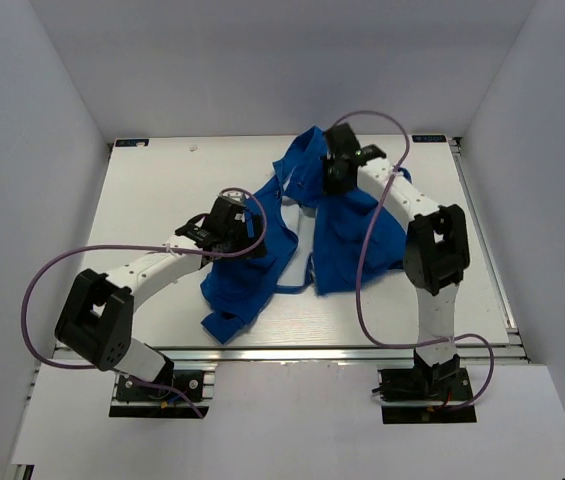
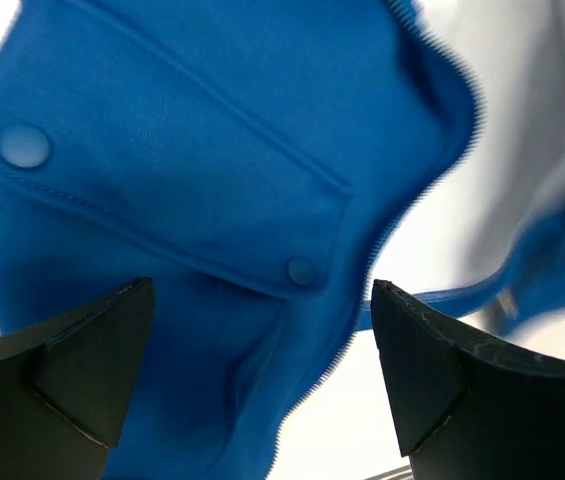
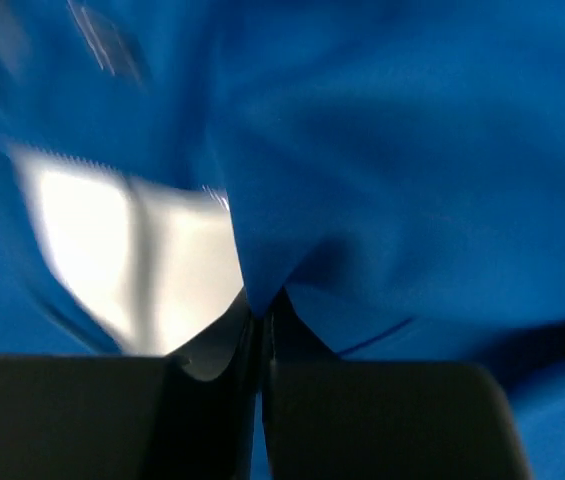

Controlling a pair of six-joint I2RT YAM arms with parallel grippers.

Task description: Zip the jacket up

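The royal-blue jacket (image 1: 337, 235) lies open and crumpled across the middle of the white table (image 1: 162, 190). My left gripper (image 1: 247, 238) is open over the jacket's left panel. In the left wrist view its gripper (image 2: 262, 385) hangs above a flap pocket with snap buttons (image 2: 301, 270) and the toothed zipper edge (image 2: 347, 335). My right gripper (image 1: 330, 170) is at the collar end. In the right wrist view this gripper (image 3: 260, 318) is shut on a fold of the jacket fabric (image 3: 402, 170).
White walls enclose the table on the left, back and right. Purple cables (image 1: 372, 230) loop from both arms over the table and the jacket. Bare table shows at the far left and along the front edge (image 1: 362, 340).
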